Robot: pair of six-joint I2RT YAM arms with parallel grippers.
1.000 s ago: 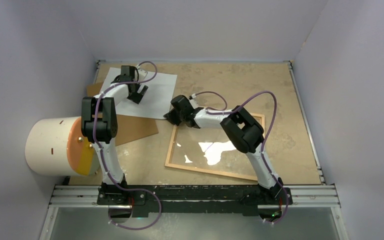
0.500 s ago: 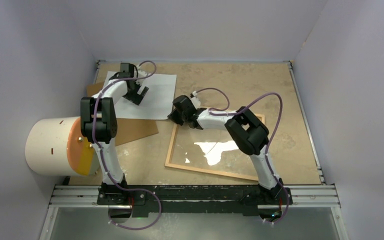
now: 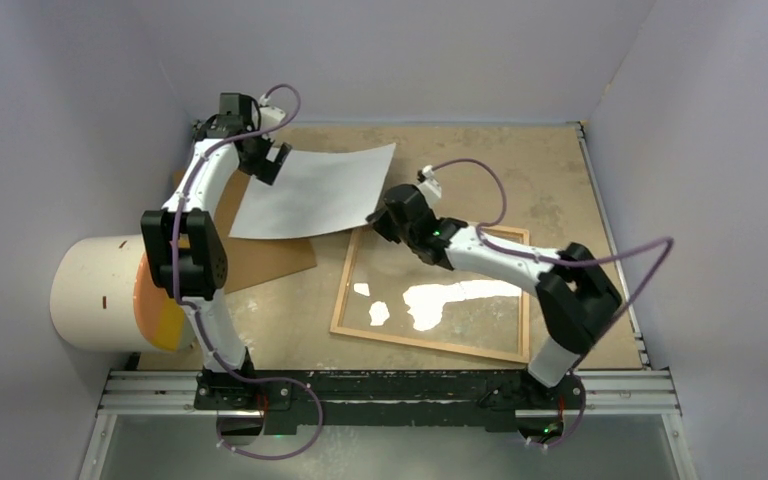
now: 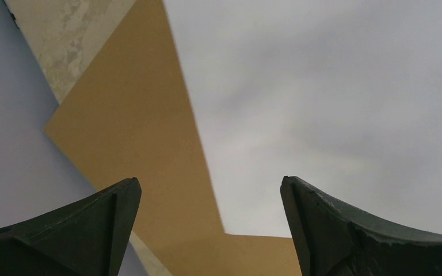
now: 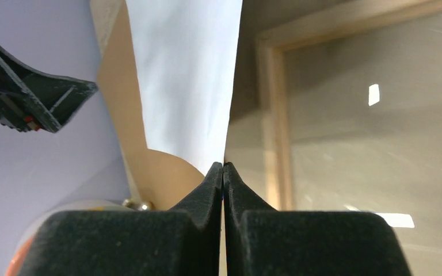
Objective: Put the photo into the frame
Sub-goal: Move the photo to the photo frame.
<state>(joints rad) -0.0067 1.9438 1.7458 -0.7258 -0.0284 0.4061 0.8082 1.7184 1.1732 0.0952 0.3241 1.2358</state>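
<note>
Over the last second the right gripper (image 5: 223, 168) has closed on the near corner of the large white-backed rectangular photo (image 3: 310, 190). Its arm has also lifted, so the sheet no longer lies flat: the side nearest the thin light-wood rectangular frame with its glass pane (image 3: 420, 342) is now raised and curled. The pinched corner hangs just over the frame's far-left corner. The left gripper (image 4: 208, 183) has drawn back to the photo's edge farthest from the frame, its fingers spread wide and holding nothing.

We judge that the carry has begun. The photo is gripped but not yet inside the frame, and most of it is off to the frame's far left, partly over the flat brown fibreboard panel (image 3: 275, 262). With the white back upward, the printed side should meet the glass.

Only the right wrist view shows the pads pressed together on the paper corner, which the wrist hides from above. Only the left wrist view confirms the empty gap between the left fingers. The overhead view alone shows the curl and the whole frame.
</note>
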